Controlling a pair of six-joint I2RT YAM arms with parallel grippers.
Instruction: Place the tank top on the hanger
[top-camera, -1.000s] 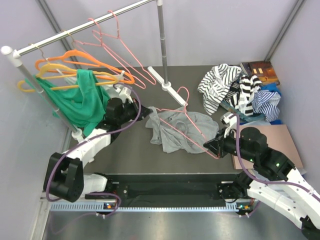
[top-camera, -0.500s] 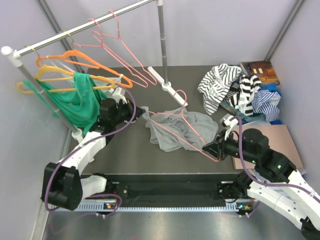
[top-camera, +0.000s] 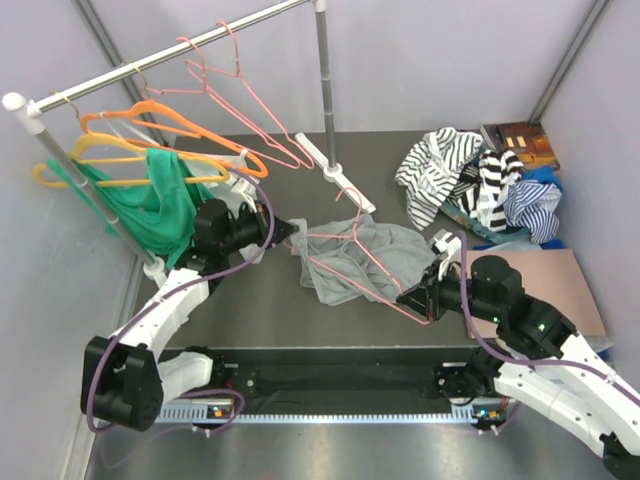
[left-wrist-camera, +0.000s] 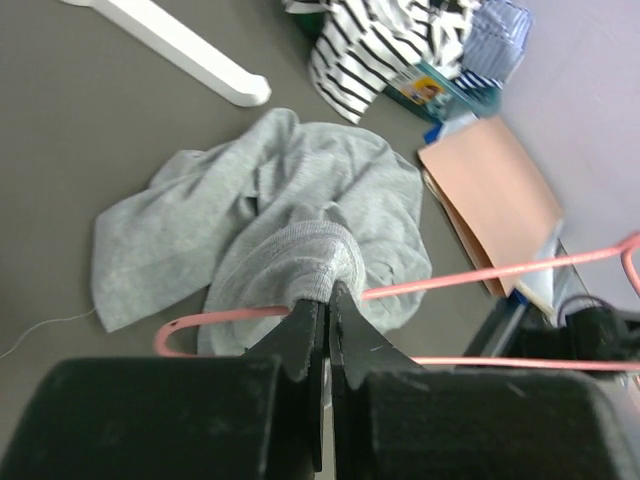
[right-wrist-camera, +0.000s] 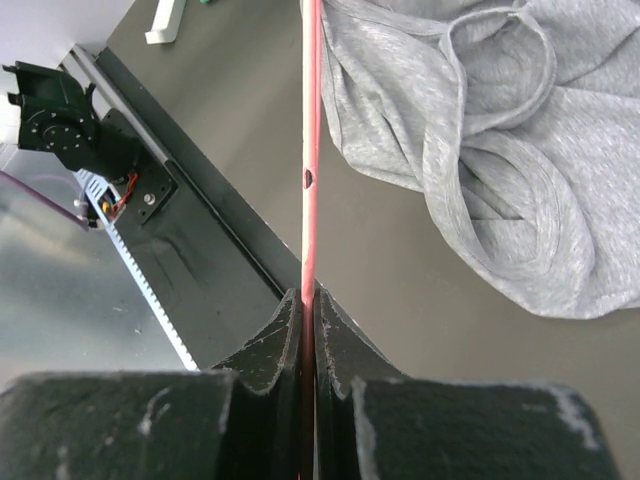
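The grey tank top (top-camera: 360, 255) lies crumpled on the dark table, also in the left wrist view (left-wrist-camera: 270, 210) and the right wrist view (right-wrist-camera: 520, 150). The pink wire hanger (top-camera: 345, 262) is held over it, tilted. My left gripper (top-camera: 293, 230) is shut on a fold of the tank top (left-wrist-camera: 322, 262), with the hanger's wire (left-wrist-camera: 490, 272) just beyond the fingertips. My right gripper (top-camera: 413, 298) is shut on the hanger's wire (right-wrist-camera: 309, 180) at its lower right corner.
A rail (top-camera: 170, 55) at the back left carries pink, orange and yellow hangers and a green garment (top-camera: 150, 205). The rail's white foot (top-camera: 335, 175) lies behind the tank top. Striped clothes (top-camera: 470, 180) and a brown board (top-camera: 560, 285) sit at the right.
My left gripper has risen slightly, still holding a fold at the tank top's left edge. The hanger has shifted left and turned. My right gripper has moved slightly left.
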